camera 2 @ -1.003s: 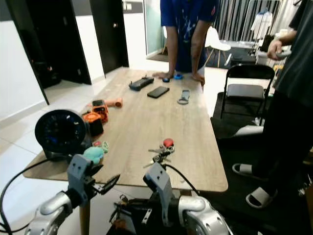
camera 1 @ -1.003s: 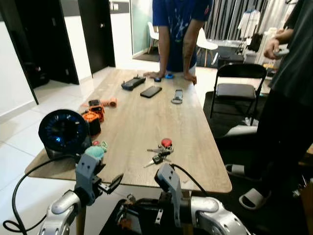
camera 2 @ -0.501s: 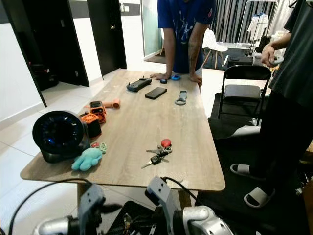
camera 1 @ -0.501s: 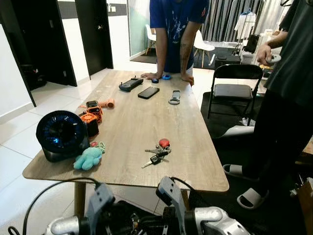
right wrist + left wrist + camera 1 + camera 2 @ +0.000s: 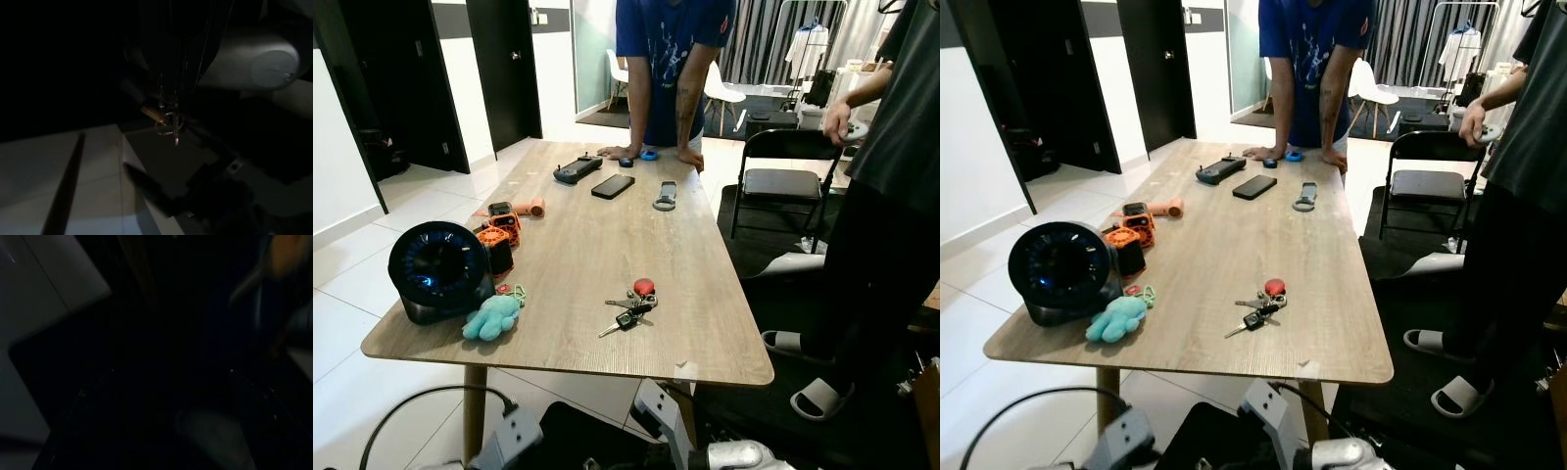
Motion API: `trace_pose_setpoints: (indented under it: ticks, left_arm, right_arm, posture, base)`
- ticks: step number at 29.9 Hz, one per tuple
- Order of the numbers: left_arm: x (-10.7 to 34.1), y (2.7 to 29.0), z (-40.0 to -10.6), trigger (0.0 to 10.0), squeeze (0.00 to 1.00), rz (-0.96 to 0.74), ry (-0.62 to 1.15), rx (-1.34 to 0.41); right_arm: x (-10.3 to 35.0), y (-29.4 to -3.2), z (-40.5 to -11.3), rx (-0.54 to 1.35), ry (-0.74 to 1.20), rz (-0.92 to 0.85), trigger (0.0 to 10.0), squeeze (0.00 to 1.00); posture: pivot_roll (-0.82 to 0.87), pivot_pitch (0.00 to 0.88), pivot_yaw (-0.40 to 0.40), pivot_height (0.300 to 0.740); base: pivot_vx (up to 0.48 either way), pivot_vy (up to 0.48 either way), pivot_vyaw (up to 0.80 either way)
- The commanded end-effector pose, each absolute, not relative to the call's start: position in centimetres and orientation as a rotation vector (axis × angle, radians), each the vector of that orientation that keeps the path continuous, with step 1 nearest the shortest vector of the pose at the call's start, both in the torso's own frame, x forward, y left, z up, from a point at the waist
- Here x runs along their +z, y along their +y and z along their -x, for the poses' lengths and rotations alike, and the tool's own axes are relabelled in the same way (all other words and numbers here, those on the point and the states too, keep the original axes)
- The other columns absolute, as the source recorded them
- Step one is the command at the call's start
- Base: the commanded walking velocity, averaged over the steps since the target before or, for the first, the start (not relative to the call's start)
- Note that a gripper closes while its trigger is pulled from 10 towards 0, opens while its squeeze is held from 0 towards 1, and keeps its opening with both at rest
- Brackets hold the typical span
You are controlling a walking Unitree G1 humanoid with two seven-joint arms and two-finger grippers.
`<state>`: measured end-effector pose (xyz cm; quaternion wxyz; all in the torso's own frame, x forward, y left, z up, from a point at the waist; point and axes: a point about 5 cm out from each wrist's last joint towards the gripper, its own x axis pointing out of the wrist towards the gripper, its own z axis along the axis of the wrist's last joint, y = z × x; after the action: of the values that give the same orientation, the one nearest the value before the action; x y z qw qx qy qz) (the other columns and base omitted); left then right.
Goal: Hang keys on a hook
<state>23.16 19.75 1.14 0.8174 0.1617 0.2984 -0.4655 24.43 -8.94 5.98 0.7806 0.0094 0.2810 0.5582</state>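
A bunch of keys [image 5: 628, 310] with a red tag [image 5: 644, 287] lies flat on the wooden table [image 5: 597, 245], near its front edge and right of the middle. Both arms hang low below that front edge. The left arm's wrist [image 5: 516, 438] and the right arm's wrist [image 5: 651, 408] just reach the bottom of the eye views, well short of the keys. The left wrist view is almost black. In the right wrist view, dim pale floor tiles [image 5: 58, 181] and a silver robot part [image 5: 264, 63] can be made out.
On the table's left stand a black round fan [image 5: 439, 269], a teal plush toy [image 5: 492, 318] and orange gadgets [image 5: 499, 230]. A phone [image 5: 613, 186] and a controller [image 5: 578, 169] lie at the far end, where a person [image 5: 671, 59] leans. Another person [image 5: 891, 196] and a folding chair [image 5: 785, 166] are on the right.
Both arms have dropped from in front of the table edge to the bottom of the picture. The left gripper's fingers, seen open a second ago, have sunk out of sight. The keys have not moved.
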Motion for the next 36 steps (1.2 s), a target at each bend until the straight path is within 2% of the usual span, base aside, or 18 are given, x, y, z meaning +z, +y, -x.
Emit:
trace_pose_setpoints:
  ticks: [1, 4, 11, 13, 17, 23, 26, 28, 30, 31, 33, 34, 35, 36]
  left_arm:
    - [-0.1, 20.6, -22.5, 10.0, 0.00, -0.402, 0.725, -0.947]
    - [-2.4, 21.3, -21.5, 10.0, 0.00, -0.482, 0.836, -0.823]
    - [-3.7, 21.4, -21.1, 10.0, 0.00, -0.451, 0.883, -0.676]
    - [-4.1, 21.2, -21.1, 10.0, 0.00, -0.401, 0.895, -0.615]
    - [-4.5, 20.6, -21.1, 10.0, 0.00, -0.383, 0.885, -0.609]
    - [-4.7, 20.3, -21.3, 10.0, 0.00, -0.372, 0.870, -0.572]
    - [-5.0, 20.1, -21.5, 10.0, 0.00, -0.342, 0.852, -0.505]
    - [-5.2, 20.1, -21.6, 10.0, 0.00, -0.299, 0.844, -0.399]
    - [-5.3, 20.0, -21.6, 10.0, 0.00, -0.286, 0.839, -0.388]
    - [-5.3, 20.0, -21.6, 10.0, 0.00, -0.259, 0.834, -0.368]
    - [-5.4, 19.8, -21.5, 10.0, 0.00, -0.199, 0.814, -0.331]
    - [-5.3, 19.6, -21.7, 10.0, 0.00, -0.174, 0.775, -0.313]
    - [-5.3, 19.6, -21.7, 10.0, 0.00, -0.174, 0.775, -0.313]
    - [-5.1, 19.4, -21.8, 10.0, 0.00, -0.131, 0.721, -0.290]
  right_arm:
    - [5.3, -9.5, -24.6, 1.157, 0.613, -0.015, 0.0, 0.00]
    - [2.3, -10.9, -24.1, 1.032, 0.697, 0.009, 0.0, 0.00]
    - [-0.1, -11.9, -23.0, 0.919, 0.764, -0.044, 0.0, 0.00]
    - [-1.8, -12.9, -22.3, 0.814, 0.825, -0.095, 0.0, 0.00]
    - [-3.5, -13.8, -21.2, 0.700, 0.870, -0.153, 0.0, 0.00]
    - [-4.4, -14.7, -21.1, 0.609, 0.874, -0.144, 0.0, 0.00]
    - [-5.3, -15.6, -20.9, 0.499, 0.880, -0.142, 0.0, 0.00]
    - [-6.2, -17.6, -20.3, 0.269, 0.861, -0.147, 0.0, 0.00]
    - [-6.4, -18.0, -20.1, 0.220, 0.854, -0.144, 0.0, 0.00]
    - [-6.5, -18.5, -20.0, 0.160, 0.843, -0.164, 0.9, 0.00]
    - [-6.7, -19.6, -19.6, 0.038, 0.820, -0.190, 4.4, 0.00]
    - [-6.7, -20.3, -19.4, -0.031, 0.802, -0.195, 10.0, 0.00]
    - [-6.7, -20.3, -19.4, -0.031, 0.802, -0.195, 10.0, 0.00]
    - [-6.7, -21.2, -19.1, -0.122, 0.777, -0.190, 10.0, 0.00]
  posture:
    - [0.03, 0.040, 0.017, 0.740]
    - [0.03, 0.034, 0.020, 0.740]
    - [0.03, 0.032, 0.023, 0.740]
    - [0.03, 0.033, 0.024, 0.740]
    - [0.04, 0.037, 0.022, 0.740]
    - [0.04, 0.037, 0.022, 0.740]
    - [0.04, 0.039, 0.023, 0.740]
    - [0.04, 0.041, 0.025, 0.740]
    - [0.04, 0.041, 0.025, 0.740]
    - [0.04, 0.042, 0.026, 0.740]
    - [0.03, 0.044, 0.029, 0.740]
    - [0.03, 0.044, 0.029, 0.740]
    - [0.03, 0.044, 0.029, 0.740]
    - [0.03, 0.046, 0.036, 0.740]
  base:
    - [0.000, 0.000, 0.00]
    - [0.000, 0.000, 0.00]
    - [0.000, 0.000, 0.00]
    - [0.000, 0.000, 0.00]
    - [0.000, 0.000, 0.00]
    - [0.000, 0.000, 0.00]
    - [0.000, 0.000, 0.00]
    - [0.000, 0.000, 0.00]
    - [0.000, 0.000, 0.00]
    - [0.000, 0.000, 0.00]
    - [0.000, 0.000, 0.00]
    - [0.000, 0.000, 0.00]
    - [0.000, 0.000, 0.00]
    - [0.000, 0.000, 0.00]
